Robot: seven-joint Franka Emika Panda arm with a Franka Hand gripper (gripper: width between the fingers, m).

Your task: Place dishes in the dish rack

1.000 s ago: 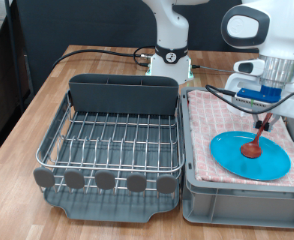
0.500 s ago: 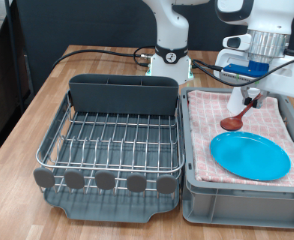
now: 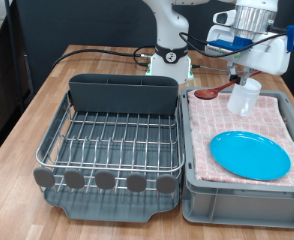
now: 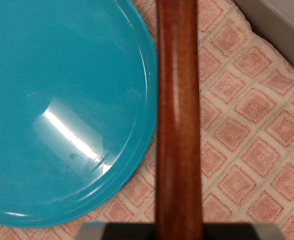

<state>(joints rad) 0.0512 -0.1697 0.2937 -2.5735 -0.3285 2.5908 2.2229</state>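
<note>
The wooden spoon (image 4: 177, 110) shows a smooth, reddish-brown polished surface with a faint sheen. The light-blue plate (image 4: 62, 110) is glossy and smooth, catching a bright white glare. Beneath both lies a pink checked cloth (image 4: 252, 130) with a soft, woven, matt texture. At the exterior view's left, the dish rack (image 3: 112, 150) pairs matt dark grey plastic with a shiny silver wire grid. The worktop (image 3: 27, 120) is brown wood grain, lightly satin.
</note>
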